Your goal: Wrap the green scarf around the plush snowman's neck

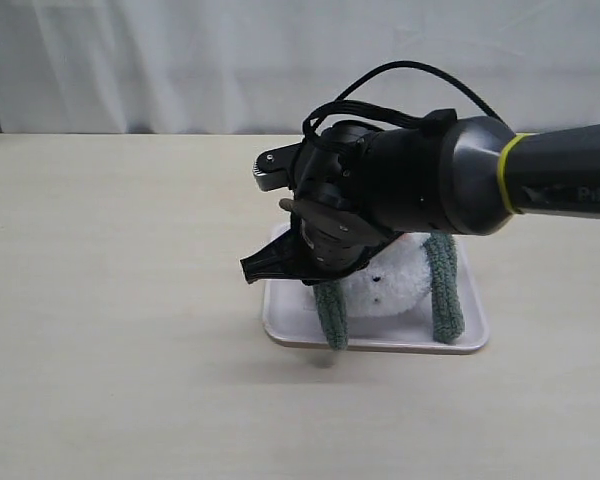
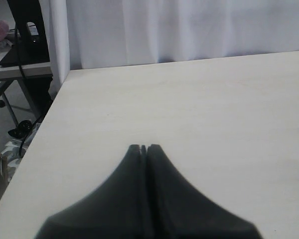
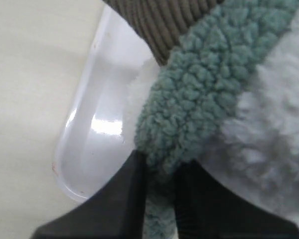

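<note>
Open table (image 1: 110,300) left of tray (image 1: 390,342), right arm (image 1: 450,180) overhanging snowman (image 1: 395,285)

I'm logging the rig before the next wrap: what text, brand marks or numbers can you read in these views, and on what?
"PiPE": pale letters on the right arm, cut off by the picture's edge.
A small logo mark just before those letters is too blurred to read.
There is no text on the green scarf, plush snowman, tray or table, and none in either wrist view.

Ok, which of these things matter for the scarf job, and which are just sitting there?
Job: green scarf, plush snowman, right claw pinching the scarf.
Just there: white tray under the snowman, left claw shut over the table.
</note>
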Available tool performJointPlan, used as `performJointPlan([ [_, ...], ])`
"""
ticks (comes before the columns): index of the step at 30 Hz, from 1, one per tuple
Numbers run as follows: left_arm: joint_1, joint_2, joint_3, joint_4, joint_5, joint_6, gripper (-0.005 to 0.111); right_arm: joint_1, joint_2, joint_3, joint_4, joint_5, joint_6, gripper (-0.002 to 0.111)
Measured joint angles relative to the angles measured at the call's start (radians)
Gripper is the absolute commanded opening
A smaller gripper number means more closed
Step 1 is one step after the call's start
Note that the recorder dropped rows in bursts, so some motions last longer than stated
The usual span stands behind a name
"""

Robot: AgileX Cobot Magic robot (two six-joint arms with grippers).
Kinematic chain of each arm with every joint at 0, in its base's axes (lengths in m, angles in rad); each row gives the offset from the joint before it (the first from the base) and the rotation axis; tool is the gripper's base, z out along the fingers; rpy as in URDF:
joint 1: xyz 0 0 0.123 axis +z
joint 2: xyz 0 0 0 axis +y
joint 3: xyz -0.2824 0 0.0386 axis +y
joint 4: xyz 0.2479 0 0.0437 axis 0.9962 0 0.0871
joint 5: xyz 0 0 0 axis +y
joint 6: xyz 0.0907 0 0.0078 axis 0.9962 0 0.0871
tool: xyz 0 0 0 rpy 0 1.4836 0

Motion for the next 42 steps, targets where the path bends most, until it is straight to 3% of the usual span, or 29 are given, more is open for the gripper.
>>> performJointPlan([
  [22,0.000,0.000,0.000,0.000,0.000,0.000,0.000,0.000,-0.118,0.000,0.071,0.163,-0.256,0.004],
  [42,0.000,0.000,0.000,0.000,0.000,0.000,0.000,0.000,-0.001,0.000,0.069,0.264,-0.359,0.004],
])
